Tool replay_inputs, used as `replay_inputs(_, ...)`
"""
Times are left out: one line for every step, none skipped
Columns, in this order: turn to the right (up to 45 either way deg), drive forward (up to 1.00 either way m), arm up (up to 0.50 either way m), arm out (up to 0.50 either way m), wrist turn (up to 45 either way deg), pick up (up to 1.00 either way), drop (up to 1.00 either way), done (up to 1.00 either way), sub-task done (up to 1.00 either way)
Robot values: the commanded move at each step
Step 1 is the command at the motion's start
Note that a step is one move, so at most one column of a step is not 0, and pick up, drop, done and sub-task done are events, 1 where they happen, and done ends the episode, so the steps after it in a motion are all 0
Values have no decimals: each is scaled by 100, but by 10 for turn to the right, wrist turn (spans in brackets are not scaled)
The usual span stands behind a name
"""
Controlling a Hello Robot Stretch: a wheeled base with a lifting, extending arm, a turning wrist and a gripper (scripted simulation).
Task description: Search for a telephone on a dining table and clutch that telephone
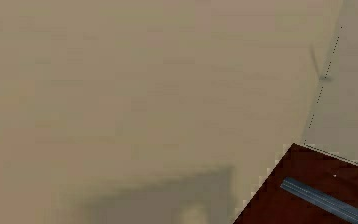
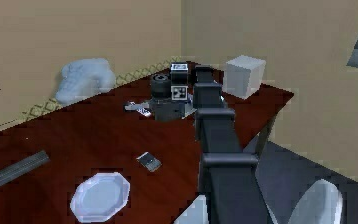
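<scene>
A dark red dining table (image 2: pixel 67 135) runs across the arm side view. On it, toward the front, lies a small flat dark-and-grey thing (image 2: pixel 149 161) that may be the telephone. The arm's dark bar rises from the bottom edge to two white marked squares (image 2: pixel 178 72) over the table's far part. Left of them is the gripper (image 2: pixel 147 107), its dark body low over the tabletop with something pale grey at its tip. I cannot tell whether it holds anything. The small flat thing lies nearer than the gripper, a little way apart from it.
A white plate (image 2: pixel 99 195) sits near the table's front edge, with a grey bar (image 2: pixel 17 170) at the left. A white box (image 2: pixel 244 75) and a crumpled pale blue heap (image 2: pixel 87 78) stand at the far side. White chairs (image 2: pixel 322 205) flank the arm. Beige wall (image 1: pixel 137 90) faces ahead, with a table corner (image 1: pixel 307 190).
</scene>
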Motion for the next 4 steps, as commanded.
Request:
replay_inputs(0,0,-30,0,0,0,0,0,0)
replay_inputs(0,0,0,0,0,100,0,0,0)
replay_inputs(0,0,10,0,0,0,0,0,0)
replay_inputs(0,0,0,0,0,0,0,100,0)
